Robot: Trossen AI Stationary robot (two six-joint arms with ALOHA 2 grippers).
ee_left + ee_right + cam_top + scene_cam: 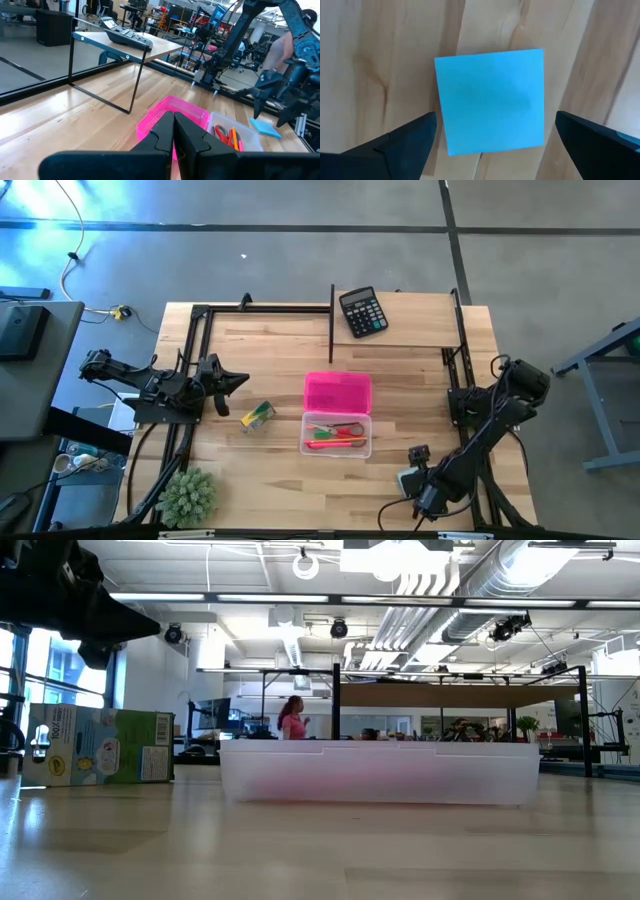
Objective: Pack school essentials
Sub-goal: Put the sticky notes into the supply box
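Left arm is resting at the table's left edge, its left gripper (238,379) pointing inward with fingers (192,140) pressed together. Right arm is reaching down at the near right, right gripper (492,137) spread wide, facing downward.

One calculator (362,311), one crayon box (257,415), one notepad (490,100), one plant ball (188,496).

A black calculator (362,312) lies on the raised shelf above the light wooden tabletop (270,350); a spiky green plant ball (188,496) sits well apart at its corner.
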